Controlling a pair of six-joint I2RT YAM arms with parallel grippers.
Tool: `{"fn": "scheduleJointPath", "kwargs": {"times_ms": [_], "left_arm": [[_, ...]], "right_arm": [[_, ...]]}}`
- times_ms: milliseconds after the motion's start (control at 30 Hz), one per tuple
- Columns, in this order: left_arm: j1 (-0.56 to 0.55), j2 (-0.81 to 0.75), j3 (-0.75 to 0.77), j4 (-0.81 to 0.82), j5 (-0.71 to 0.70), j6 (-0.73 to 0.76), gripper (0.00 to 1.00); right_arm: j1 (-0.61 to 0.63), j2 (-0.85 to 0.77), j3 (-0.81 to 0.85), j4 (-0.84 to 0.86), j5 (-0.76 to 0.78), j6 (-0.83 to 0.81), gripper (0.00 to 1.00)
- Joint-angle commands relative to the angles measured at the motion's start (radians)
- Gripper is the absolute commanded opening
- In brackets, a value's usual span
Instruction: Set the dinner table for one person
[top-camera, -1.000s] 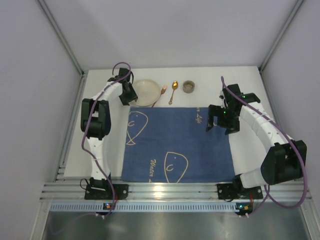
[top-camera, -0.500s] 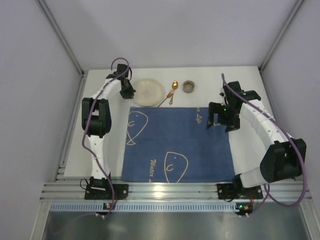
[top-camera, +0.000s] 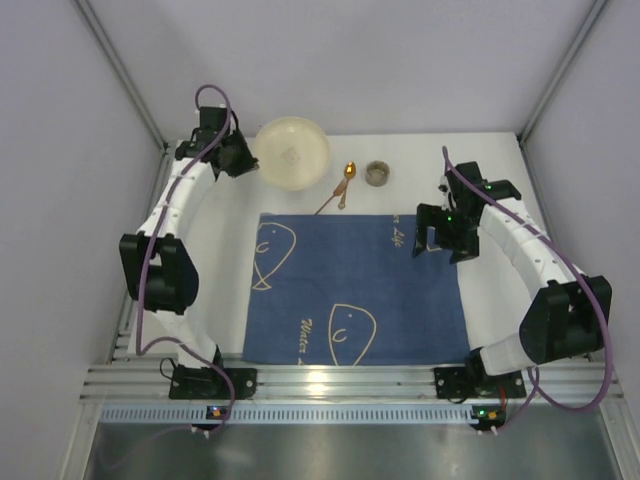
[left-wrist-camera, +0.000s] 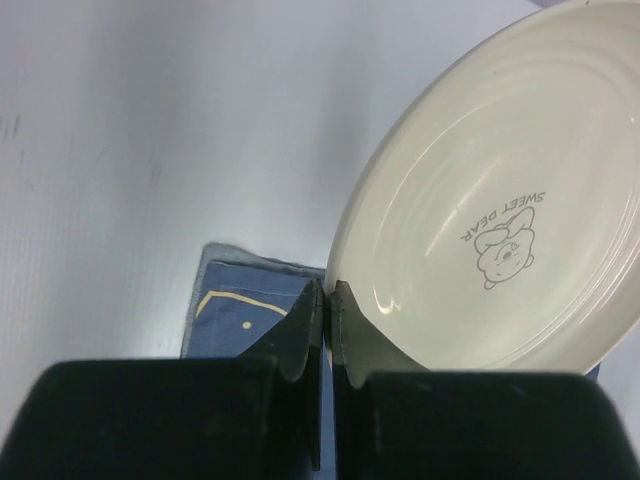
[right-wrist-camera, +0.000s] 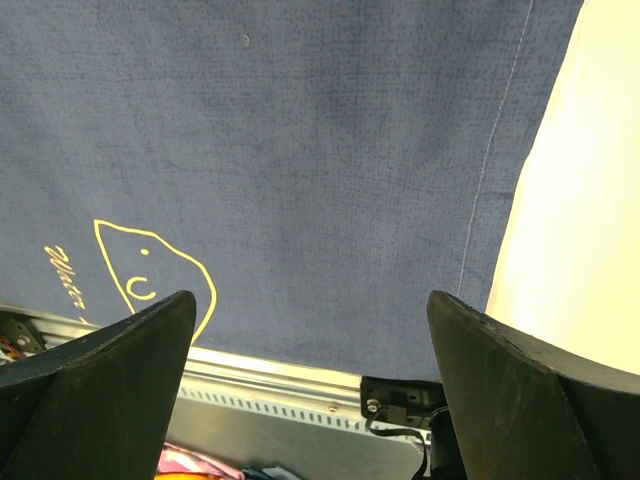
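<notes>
Dinner table (top-camera: 470, 160): a white matte tabletop that fills the floor of the top view from the arm bases up to the back wall.
Placemat (top-camera: 355, 290): a navy cloth with pale fish outlines and script, lying flat on the table at the centre of the frame; its near edge meets the rail.
Plate (top-camera: 291, 152): cream and round, with a small bear and "SWEET DEAR" printed inside. It is in the upper left-centre of the top view, held by its rim and clear of the tabletop.
Left gripper (left-wrist-camera: 327, 290): its fingers are pinched together on the plate's rim.
Right gripper (right-wrist-camera: 310, 330): its fingers are spread wide with nothing between them, above the placemat's upper right part.
Cup (top-camera: 377, 173): small and metallic, upright on bare table above the placemat.
Spoon (top-camera: 346, 180): gold-toned, just left of the cup.
Thin utensil (top-camera: 328, 204): lies aslant by the spoon's handle; its kind cannot be told.
</notes>
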Motion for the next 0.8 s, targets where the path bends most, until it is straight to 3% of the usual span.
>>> {"fn": "scheduleJointPath", "kwargs": {"times_ms": [0,167,267,367,467,767], "left_arm": [[-0.046,-0.105,-0.096,0.021,0.073,0.041,0.00],[-0.199,-0.226,-0.304,0.019,0.004,0.028,0.00],[-0.323,-0.289,-0.488,0.086,0.004,-0.002,0.00],[-0.469,-0.311,-0.580,0.136,-0.004,-0.051,0.00],[-0.535,-0.305,-0.628,0.163,-0.020,-0.096,0.00],[-0.587,-0.255,-0.650,0.163,-0.045,-0.120,0.00]], "right_arm": [[-0.017,-0.006,0.032,0.005,-0.006,-0.020,1.00],[-0.019,-0.008,0.035,0.003,0.021,-0.005,1.00],[-0.019,-0.031,0.032,0.008,0.015,0.003,1.00],[-0.019,-0.048,0.013,0.016,-0.002,0.006,1.00],[-0.019,-0.057,-0.011,0.023,-0.009,0.002,1.00],[-0.019,-0.075,-0.047,0.045,-0.032,0.011,1.00]]}}
